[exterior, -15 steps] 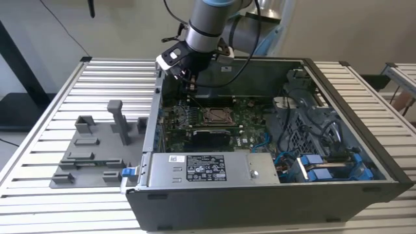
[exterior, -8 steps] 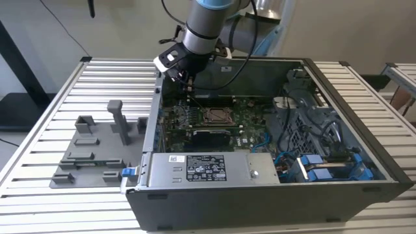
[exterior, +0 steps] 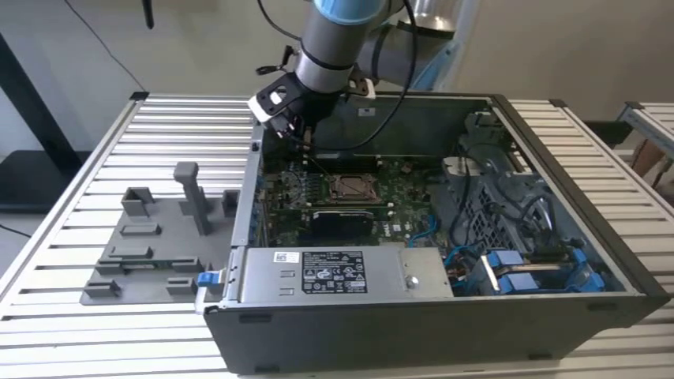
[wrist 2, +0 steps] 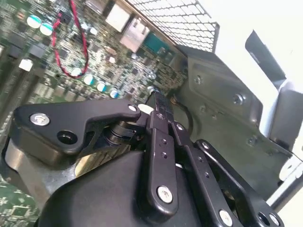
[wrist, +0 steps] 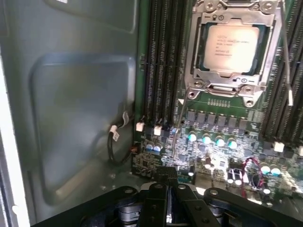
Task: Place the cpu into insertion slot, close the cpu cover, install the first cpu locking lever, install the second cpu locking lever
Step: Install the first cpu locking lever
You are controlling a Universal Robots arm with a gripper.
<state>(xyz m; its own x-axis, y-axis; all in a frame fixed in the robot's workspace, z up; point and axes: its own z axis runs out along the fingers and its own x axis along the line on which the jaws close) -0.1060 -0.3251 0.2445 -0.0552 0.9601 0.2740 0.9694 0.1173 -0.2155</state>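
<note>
Exterior view stares down into the computer case (exterior: 421, 324); both wrist views, close behind the jaws, share its circuit board (wrist: 213, 151).

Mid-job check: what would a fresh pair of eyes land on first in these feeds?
The open computer case on the slatted table, with the arm reaching into its far corner on the exterior view's left. In the first wrist view, the cpu gleams inside the frame of the cpu cover, while the shut pincer hangs over the motherboard.
</note>
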